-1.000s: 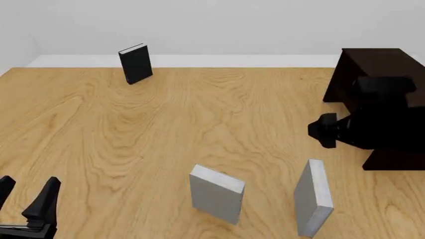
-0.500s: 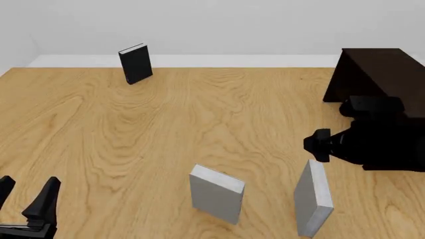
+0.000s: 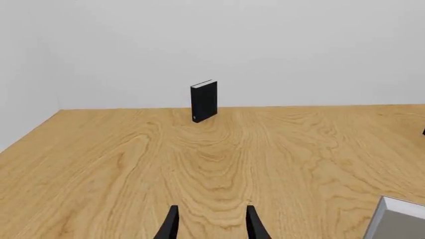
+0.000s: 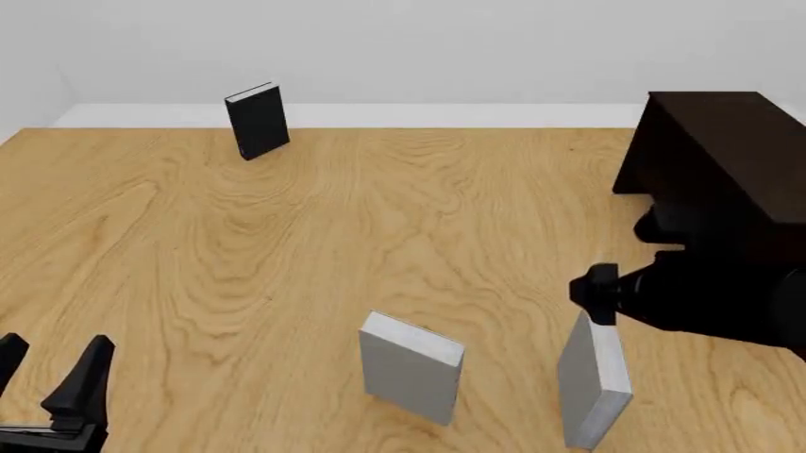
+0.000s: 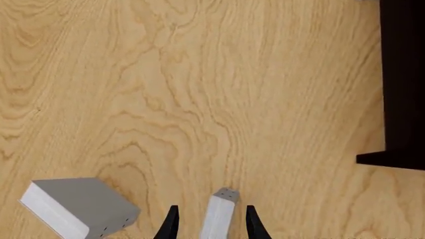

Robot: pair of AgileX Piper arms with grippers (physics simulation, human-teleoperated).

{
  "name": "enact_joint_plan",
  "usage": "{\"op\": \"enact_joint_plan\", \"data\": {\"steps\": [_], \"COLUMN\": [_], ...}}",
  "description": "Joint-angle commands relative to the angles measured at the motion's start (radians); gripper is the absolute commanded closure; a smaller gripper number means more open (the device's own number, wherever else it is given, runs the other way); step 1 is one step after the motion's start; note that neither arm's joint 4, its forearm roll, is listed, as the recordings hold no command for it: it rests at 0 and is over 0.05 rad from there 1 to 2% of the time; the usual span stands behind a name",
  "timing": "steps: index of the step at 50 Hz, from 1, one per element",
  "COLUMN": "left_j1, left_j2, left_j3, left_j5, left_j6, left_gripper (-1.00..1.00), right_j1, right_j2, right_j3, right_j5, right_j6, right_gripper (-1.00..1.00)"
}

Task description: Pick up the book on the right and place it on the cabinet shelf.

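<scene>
Front view, table: light wood-grain table (image 4: 377, 217) fills the frame, white wall behind.
Book: we list a plain light-grey hardcover book (image 4: 595, 387) at the lower right of the front view, standing upright on the table, tall and slim, white page edges showing along its top, no marks on the cover.
Book, right wrist view: the book (image 5: 219, 216) appears end-on at the bottom centre as a narrow pale strip between the two dark fingers, its top edge facing the camera.
Right gripper: our right gripper (image 5: 211, 224) has its fingers spread, one on each side of the book's top; we cannot tell whether either touches it. In the front view the right arm's black body sits just above the book, at the right edge.
Cabinet: very dark brown boxy cabinet (image 4: 718, 151) at the upper right; the arm covers its lower part.
Squat grey book: broader grey book (image 4: 411, 366) standing at lower centre, left of the slim one and apart from it.
Black book: black book (image 4: 257, 120) upright at the upper left, near the wall.
Left gripper: our left gripper (image 3: 211, 226) spread apart and holding nothing, low at the lower left corner of the front view.
</scene>
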Motion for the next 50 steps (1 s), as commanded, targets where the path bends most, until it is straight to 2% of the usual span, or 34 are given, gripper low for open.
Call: {"op": "enact_joint_plan", "data": {"steps": [1, 50], "left_j1": [-0.002, 0.001], "left_j2": [-0.006, -0.009], "left_j3": [0.0, 0.0], "left_j5": [0.004, 0.008], "left_j6": [0.004, 0.0], "left_gripper": [-1.0, -1.0], "right_j1": [0.008, 0.016], "right_j2": [0.008, 0.054], "right_j3": [0.031, 0.129], "right_j5": [-0.028, -0.128], "right_j6": [0.011, 0.052], "right_gripper": [-1.0, -1.0]}}
